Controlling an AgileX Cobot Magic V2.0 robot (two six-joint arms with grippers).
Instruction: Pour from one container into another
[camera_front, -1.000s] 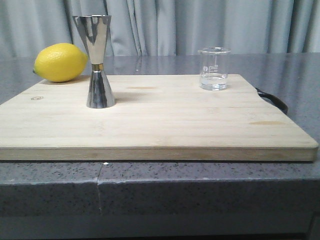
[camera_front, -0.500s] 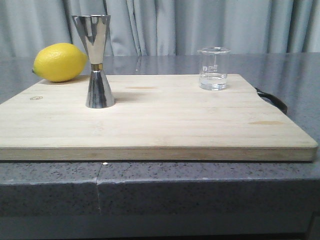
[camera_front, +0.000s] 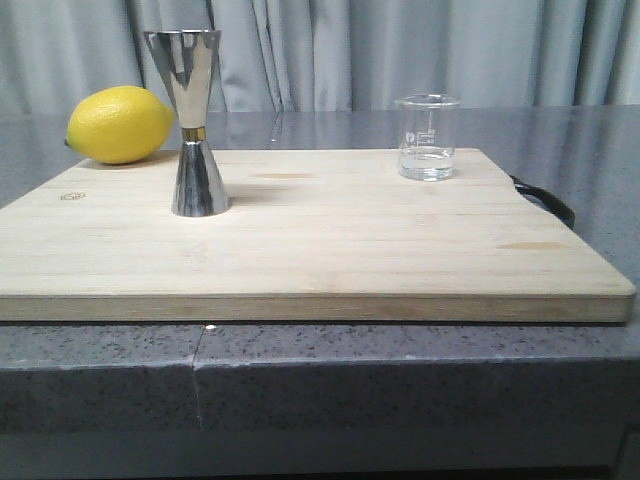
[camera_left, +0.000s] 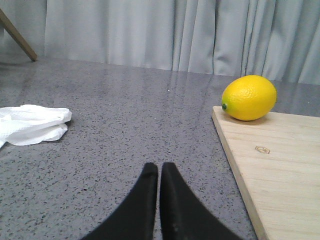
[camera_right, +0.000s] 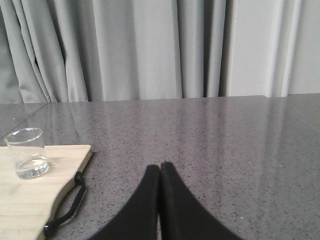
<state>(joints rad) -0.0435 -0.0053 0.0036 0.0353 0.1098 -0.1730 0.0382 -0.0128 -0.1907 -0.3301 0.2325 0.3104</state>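
Note:
A small clear glass beaker (camera_front: 428, 137) with a little clear liquid stands upright on the far right of the wooden board (camera_front: 320, 250); it also shows in the right wrist view as the beaker (camera_right: 28, 153). The tall steel jigger (camera_front: 193, 120) stands upright on the board's left part. Neither gripper shows in the front view. My left gripper (camera_left: 159, 167) is shut and empty over the grey counter, left of the board. My right gripper (camera_right: 160, 167) is shut and empty over the counter, right of the board and well apart from the beaker.
A yellow lemon (camera_front: 120, 124) lies at the board's far left corner, behind the jigger. A white crumpled tissue (camera_left: 32, 125) lies on the counter left of the left gripper. A black strap loop (camera_right: 67, 209) hangs off the board's right edge. Grey curtains close the back.
The whole front view has shifted very slightly; the objects keep their places on the board. No gripper has entered the front view.

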